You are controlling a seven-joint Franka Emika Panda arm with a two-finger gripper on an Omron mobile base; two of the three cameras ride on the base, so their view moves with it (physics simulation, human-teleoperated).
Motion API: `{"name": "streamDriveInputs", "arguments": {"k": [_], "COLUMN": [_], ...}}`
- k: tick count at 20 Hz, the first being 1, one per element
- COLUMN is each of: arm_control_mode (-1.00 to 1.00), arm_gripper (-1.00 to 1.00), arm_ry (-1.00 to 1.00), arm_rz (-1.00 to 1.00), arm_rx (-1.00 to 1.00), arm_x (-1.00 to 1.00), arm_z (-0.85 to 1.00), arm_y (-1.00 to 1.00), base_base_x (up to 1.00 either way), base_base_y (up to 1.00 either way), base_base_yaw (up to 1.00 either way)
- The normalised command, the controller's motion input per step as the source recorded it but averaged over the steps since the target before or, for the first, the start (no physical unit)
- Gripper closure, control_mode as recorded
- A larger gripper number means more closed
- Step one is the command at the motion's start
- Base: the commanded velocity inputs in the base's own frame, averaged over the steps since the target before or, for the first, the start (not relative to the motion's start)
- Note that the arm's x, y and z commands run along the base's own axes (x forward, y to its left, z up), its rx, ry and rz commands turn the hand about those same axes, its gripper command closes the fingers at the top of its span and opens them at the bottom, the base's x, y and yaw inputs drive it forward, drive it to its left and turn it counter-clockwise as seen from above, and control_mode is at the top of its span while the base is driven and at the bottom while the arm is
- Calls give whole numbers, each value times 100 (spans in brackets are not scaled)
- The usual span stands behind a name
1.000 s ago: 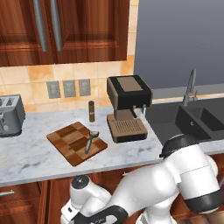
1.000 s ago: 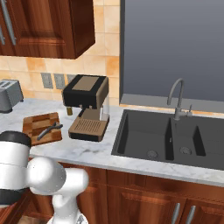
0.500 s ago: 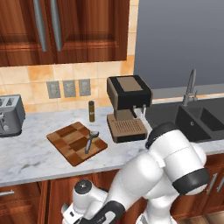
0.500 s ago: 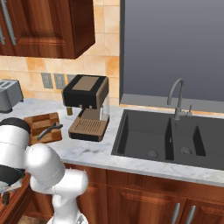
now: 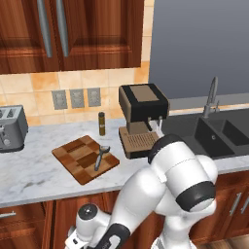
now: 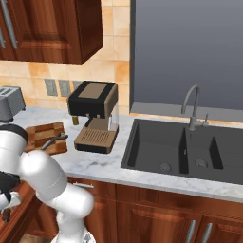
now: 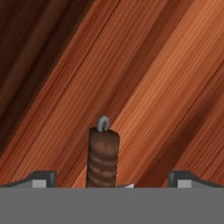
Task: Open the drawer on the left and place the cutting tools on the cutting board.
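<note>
The hand view looks down on red-brown wood (image 7: 166, 87) on which the dark ribbed handle (image 7: 103, 157) of one of the cutting tools lies, a small silver loop at its end; its blade is hidden. My gripper (image 7: 113, 178) is open, and its fingertips (image 7: 43, 177) stand wide apart on either side of that handle. On the counter lies the cutting board (image 5: 78, 158), a patchwork of brown blocks, with a slim grey metal tool (image 5: 100, 155) on it. A drawer front with a short silver handle (image 5: 6, 214) shows under the counter at far left. The hand (image 5: 85, 228) hangs low below the counter edge.
A coffee machine (image 5: 143, 119) stands right of the board, and a dark bottle (image 5: 101, 123) behind it. At the counter's far left stands a toaster (image 5: 10, 127). The black sink (image 6: 185, 152) with its tap lies to the right. My white elbow (image 5: 185, 175) bulges before the counter.
The arm's elbow has swung to the left and towards the counter. The tool on the board and the other things on the counter have not moved.
</note>
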Motion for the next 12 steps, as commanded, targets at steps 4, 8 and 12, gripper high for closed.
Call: {"name": "streamDriveInputs", "arguments": {"k": [4,8,12], "arm_control_mode": [-100,-100,-100], "arm_gripper": [-100,-100,-100], "arm_ry": [0,0,0], "arm_rz": [0,0,0], "arm_rx": [0,0,0], "arm_x": [0,0,0], "arm_z": [-23,-22,-26], "arm_y": [0,-1,0], "base_base_x": [0,0,0], "base_base_y": [0,0,0], "base_base_yaw": [0,0,0]}}
